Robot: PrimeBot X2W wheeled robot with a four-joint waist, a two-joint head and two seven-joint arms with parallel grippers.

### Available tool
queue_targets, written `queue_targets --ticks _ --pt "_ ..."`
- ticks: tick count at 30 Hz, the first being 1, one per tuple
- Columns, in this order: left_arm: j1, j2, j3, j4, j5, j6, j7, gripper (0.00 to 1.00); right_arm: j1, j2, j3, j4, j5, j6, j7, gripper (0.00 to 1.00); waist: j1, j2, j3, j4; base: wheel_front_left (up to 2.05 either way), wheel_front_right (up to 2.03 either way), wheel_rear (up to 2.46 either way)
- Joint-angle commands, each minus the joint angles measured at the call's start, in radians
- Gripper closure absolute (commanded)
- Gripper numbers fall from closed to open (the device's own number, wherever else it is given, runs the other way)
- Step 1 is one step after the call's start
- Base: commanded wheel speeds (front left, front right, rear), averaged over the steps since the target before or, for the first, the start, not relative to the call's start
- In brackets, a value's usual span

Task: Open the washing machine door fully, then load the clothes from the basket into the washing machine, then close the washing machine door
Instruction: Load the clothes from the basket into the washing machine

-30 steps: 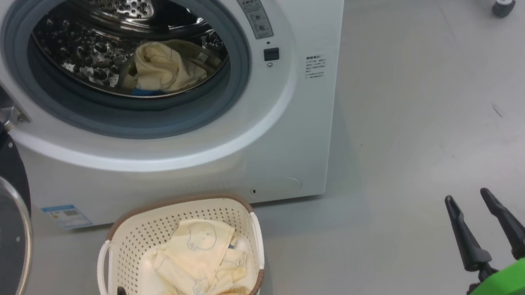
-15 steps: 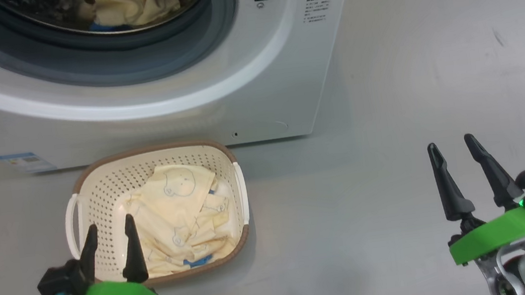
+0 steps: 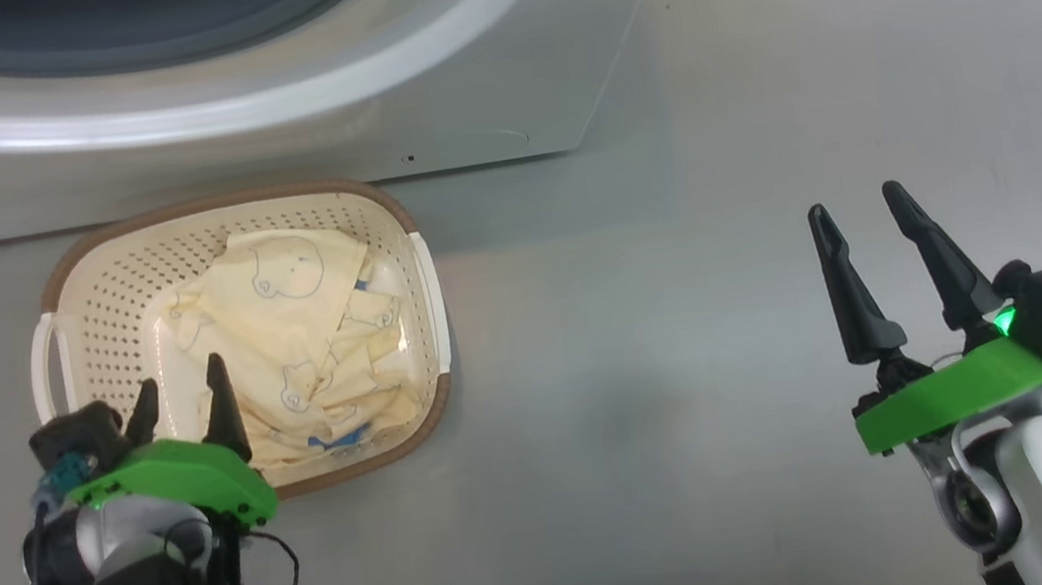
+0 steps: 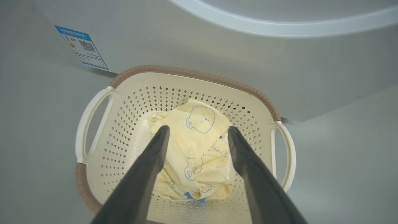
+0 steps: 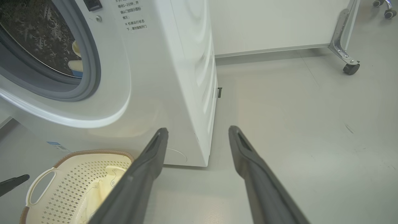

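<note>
The cream basket (image 3: 420, 275) sits on the floor against the washing machine (image 3: 263, 135). Pale yellow clothes (image 3: 288, 341) with blue bear drawings lie crumpled in it. My left gripper (image 3: 179, 376) hangs open over the basket's near-left corner. In the left wrist view its fingers (image 4: 146, 174) straddle the clothes (image 4: 199, 118) from above without touching them. My right gripper (image 3: 853, 202) is open and empty over bare floor to the right. The right wrist view shows the open drum with a yellow garment (image 5: 76, 67) inside. The washing machine door is out of view.
A blue label sticker (image 4: 82, 46) marks the washer's lower front. A metal leg on a caster (image 5: 345, 53) stands at the back right, beside a white wall. Grey floor spreads out to the right of the washer.
The head camera has tilted down, so the drum and door have left the top of the picture. My left gripper now reaches further over the basket. Both grippers stay open.
</note>
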Motion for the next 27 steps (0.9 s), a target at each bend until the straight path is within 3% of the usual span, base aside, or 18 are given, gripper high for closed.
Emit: queue_targets --ticks 1,9,27 --pt "-0.027 0.029 0.034 0.006 -0.014 0.007 0.007 0.0 -0.022 -0.01 0.021 -0.027 0.005 -0.003 -0.009 0.0 -0.0002 0.0 0.038 -0.009 0.0 0.0 0.0" --pt "-0.182 0.033 0.028 0.192 -0.038 0.0 0.076 0.0 -0.077 -0.011 0.048 -0.024 0.009 -0.003 -0.009 0.0 -0.0002 0.0 0.133 -0.027 0.0 0.0 0.0" --pt "-0.361 0.039 -0.003 0.394 -0.045 -0.001 0.049 0.0 -0.168 -0.031 0.119 -0.014 0.004 -0.003 -0.009 0.0 -0.0002 0.0 0.272 -0.062 0.0 0.0 0.0"
